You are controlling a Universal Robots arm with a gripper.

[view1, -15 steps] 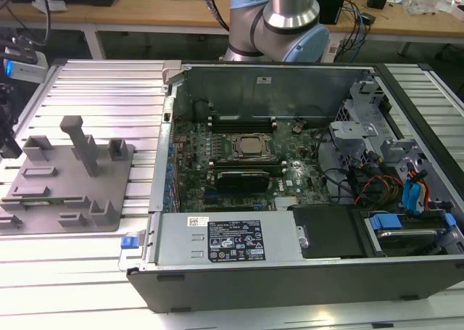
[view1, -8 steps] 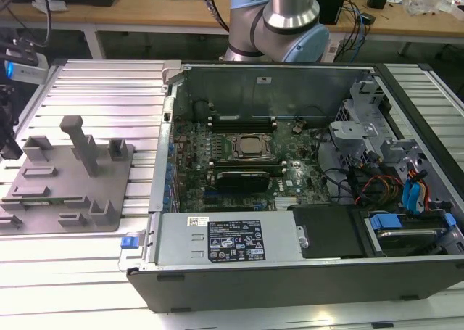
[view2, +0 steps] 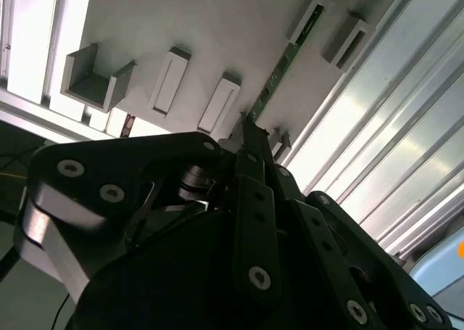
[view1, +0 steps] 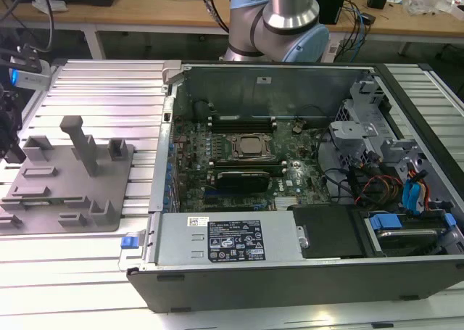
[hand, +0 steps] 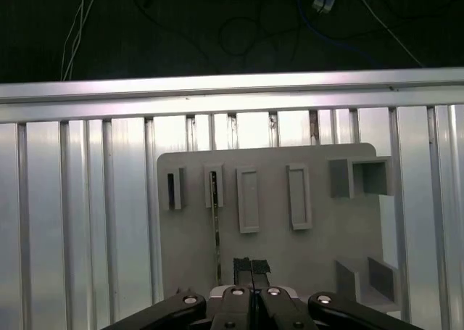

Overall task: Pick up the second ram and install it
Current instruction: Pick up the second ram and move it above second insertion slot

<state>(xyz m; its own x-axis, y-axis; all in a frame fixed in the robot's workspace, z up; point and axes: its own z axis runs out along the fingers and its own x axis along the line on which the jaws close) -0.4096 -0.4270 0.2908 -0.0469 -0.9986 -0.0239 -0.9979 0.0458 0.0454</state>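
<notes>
First wrist view: gripper (hand: 251, 266) clenched beside the second ram (hand: 217, 232), not around it

At the exterior view's left the grey tray (view1: 112, 185) lies on the ribbed tabletop (view1: 94, 83). The ram stands on edge on the tray, one end in a slot. The jaws are pressed together, holding nothing, just beside the stick's other end. Lowered like this they would likely hit the tray or knock the thin board askew — it could wedge in its slot. Further right sits the open computer case (view1: 290, 272); a crooked grip could make the stick catch on the case wall or seat badly.
</notes>
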